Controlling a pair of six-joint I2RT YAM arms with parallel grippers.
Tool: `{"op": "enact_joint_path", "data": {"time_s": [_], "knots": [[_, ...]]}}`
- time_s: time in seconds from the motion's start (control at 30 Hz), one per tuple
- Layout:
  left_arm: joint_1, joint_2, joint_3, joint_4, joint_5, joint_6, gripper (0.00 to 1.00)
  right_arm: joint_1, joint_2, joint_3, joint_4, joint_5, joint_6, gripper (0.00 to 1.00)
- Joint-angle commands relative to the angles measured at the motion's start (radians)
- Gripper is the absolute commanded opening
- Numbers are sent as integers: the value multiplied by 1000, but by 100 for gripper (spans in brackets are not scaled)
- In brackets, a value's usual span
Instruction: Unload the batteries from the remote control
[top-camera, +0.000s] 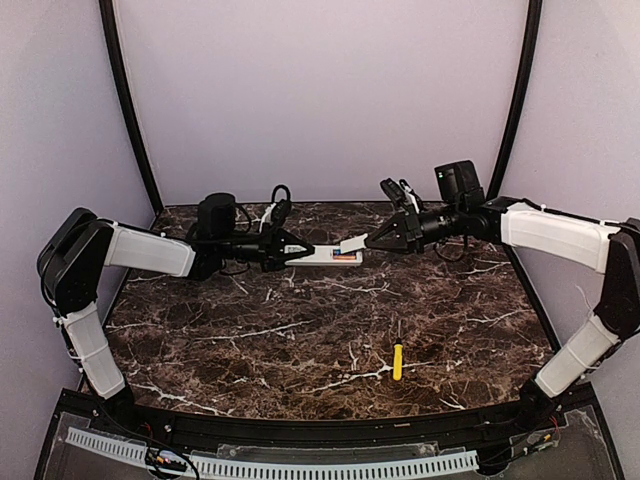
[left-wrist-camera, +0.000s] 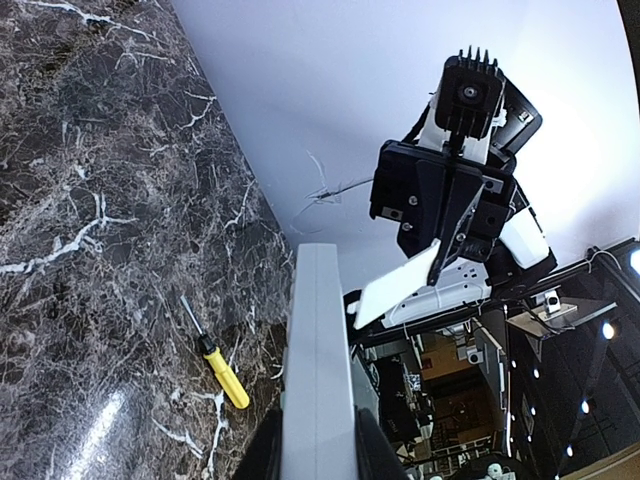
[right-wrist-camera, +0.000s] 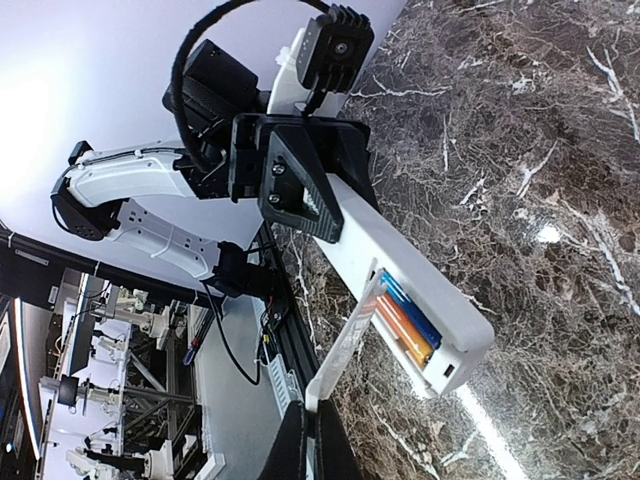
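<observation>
My left gripper (top-camera: 290, 250) is shut on the white remote control (top-camera: 325, 256) and holds it above the table at the back; the remote's edge shows in the left wrist view (left-wrist-camera: 318, 360). The battery bay is open, with the orange battery (right-wrist-camera: 404, 332) and the blue battery (right-wrist-camera: 412, 312) lying side by side inside the remote (right-wrist-camera: 400, 262). My right gripper (top-camera: 372, 241) is shut on the flat white cover (top-camera: 353, 243), held edge-on just off the bay (right-wrist-camera: 340, 350). The cover also shows in the left wrist view (left-wrist-camera: 398, 285).
A yellow-handled screwdriver (top-camera: 397, 360) lies on the dark marble table (top-camera: 250, 330) at the front right, also in the left wrist view (left-wrist-camera: 222, 368). White walls close the back and sides.
</observation>
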Motion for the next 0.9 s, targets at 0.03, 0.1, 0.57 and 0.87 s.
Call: {"op": "enact_joint_path", "data": {"time_s": [0.03, 0.1, 0.57, 0.87], "knots": [[3, -48, 1, -45, -4, 56, 0, -21, -52, 36, -19, 13, -24, 0], [2, -52, 0, -59, -9, 67, 0, -29, -61, 36, -38, 23, -35, 0], [3, -69, -30, -205, -61, 182, 0, -75, -85, 81, -356, 302, -218, 0], [3, -70, -84, -230, -78, 218, 0, -76, -38, 122, -544, 610, -282, 0]]}}
